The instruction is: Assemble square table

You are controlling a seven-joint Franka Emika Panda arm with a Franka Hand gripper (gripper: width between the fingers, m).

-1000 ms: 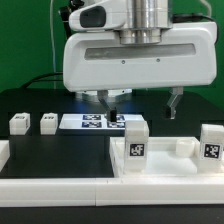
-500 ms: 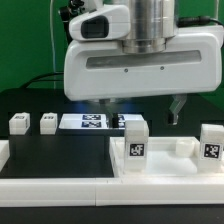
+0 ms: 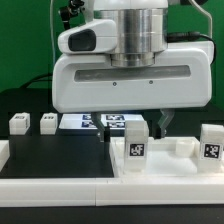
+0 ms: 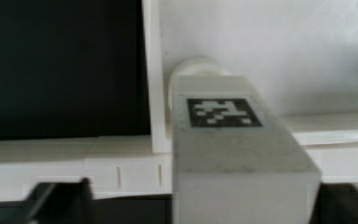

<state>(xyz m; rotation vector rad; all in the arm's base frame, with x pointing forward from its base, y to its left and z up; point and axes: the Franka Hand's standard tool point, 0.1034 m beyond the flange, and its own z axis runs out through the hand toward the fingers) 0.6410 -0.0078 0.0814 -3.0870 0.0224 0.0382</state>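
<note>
The leg [image 3: 135, 146] stands upright at the corner of the table top [image 3: 180, 150] towards the exterior view's left. Whether it is threaded in cannot be told.

The gripper [image 3: 134, 122] straddles it with jaws apart and not yet clamped. In the wrist view a gap shows between one fingertip [image 4: 51, 196] and the leg.

The step in hand, by judgement, is grasping this leg:
- Centre the leg between the jaws before closing, so neither pad pushes it sideways.
- Keep the hand vertical.
- Close slowly until both pads bear evenly.

A second leg [image 3: 212, 145] stands at the corner towards the exterior view's right. A third leg [image 3: 48, 122] and a fourth leg [image 3: 18, 123] sit well apart, beside the marker board [image 3: 98, 121].

Against the earlier frame, the hand is lower and has shifted towards the exterior view's left. The parts have not moved.
</note>
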